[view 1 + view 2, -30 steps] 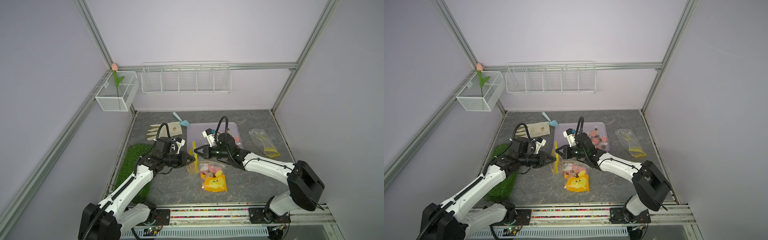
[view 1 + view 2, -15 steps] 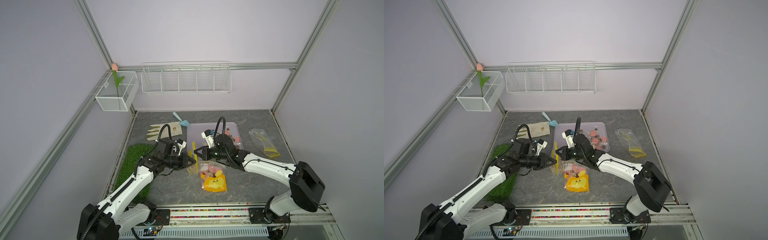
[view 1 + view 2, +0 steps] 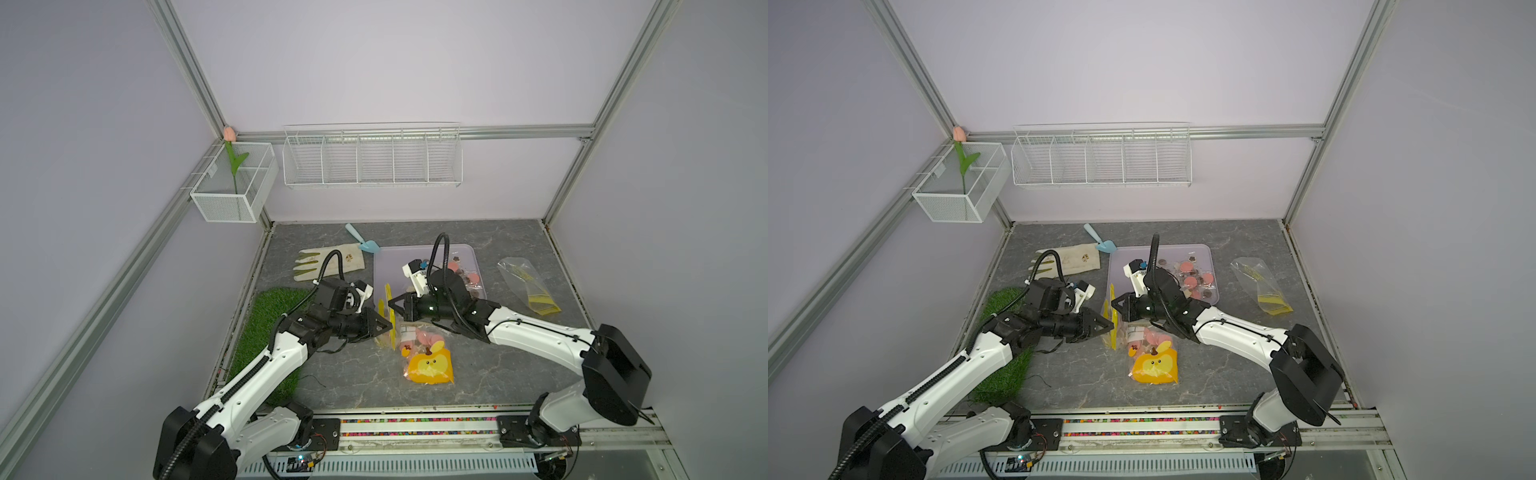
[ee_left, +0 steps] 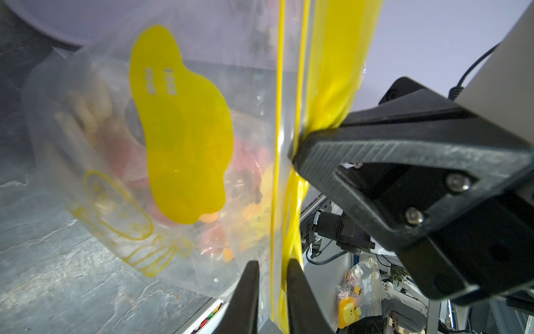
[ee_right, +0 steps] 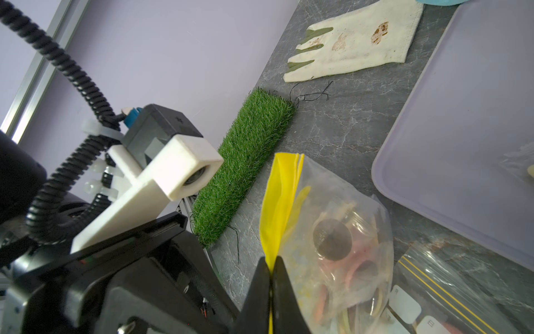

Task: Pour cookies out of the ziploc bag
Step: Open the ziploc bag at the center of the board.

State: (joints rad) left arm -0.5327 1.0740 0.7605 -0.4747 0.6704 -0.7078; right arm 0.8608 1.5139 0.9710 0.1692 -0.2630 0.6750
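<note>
Over the last second almost nothing has shifted: both hands have stayed at the yellow zip strip of the ziploc bag (image 4: 187, 138). On the left, beside the green grass mat (image 3: 259, 324), the left hand (image 3: 385, 328) reaches in at a downward slant. Its fingers (image 4: 251, 289) stand slightly apart astride the bag's top edge, and I cannot tell whether they pinch it. The bag stands strip upward with its belly on the worktop (image 3: 353, 374), and the cookies (image 5: 332, 238) are inside it. The right hand (image 5: 271, 269) is clamped on the strip from the opposite side. Just behind lies the lilac tray (image 3: 388, 259), with more cookies in it. Far right lies a flat clear bag (image 3: 528, 282).
</note>
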